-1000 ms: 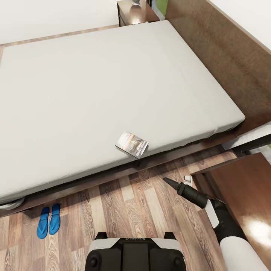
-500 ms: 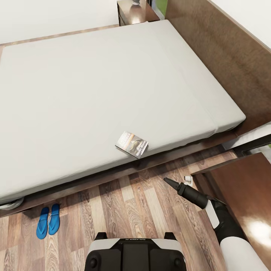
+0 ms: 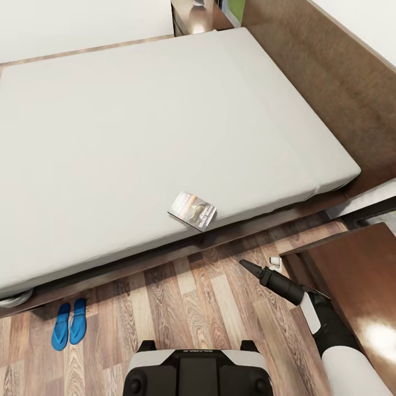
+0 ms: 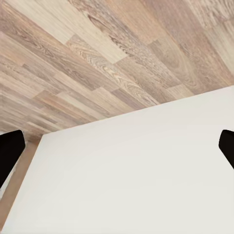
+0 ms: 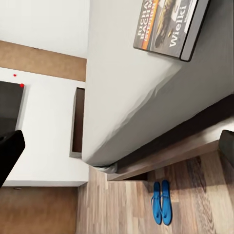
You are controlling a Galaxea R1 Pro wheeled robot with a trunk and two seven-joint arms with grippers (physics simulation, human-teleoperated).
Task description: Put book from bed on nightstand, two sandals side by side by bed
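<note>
The book (image 3: 192,209) lies flat on the pale-grey mattress of the bed (image 3: 137,126), close to its near edge; the right wrist view has the same book (image 5: 168,27) overhanging that edge. The two sandals (image 3: 69,323), bright blue, lie side by side on the floor against the bed frame, and appear as sandals (image 5: 162,202) in the right wrist view. My right gripper (image 3: 246,265) hovers high over the floor, short of the book, open and holding nothing. In the left wrist view my left gripper (image 4: 117,151) is open and empty over floor and a white surface.
One nightstand (image 3: 357,269) stands right of my right arm, its glossy top level with my forearm. A second nightstand (image 3: 198,19) stands beyond the bed's far side. A small white object (image 3: 274,262) lies on the plank floor by the near nightstand's corner. The headboard (image 3: 330,82) runs along the right.
The head view has shifted a little. The book, the sandals and my right arm have kept their places.
</note>
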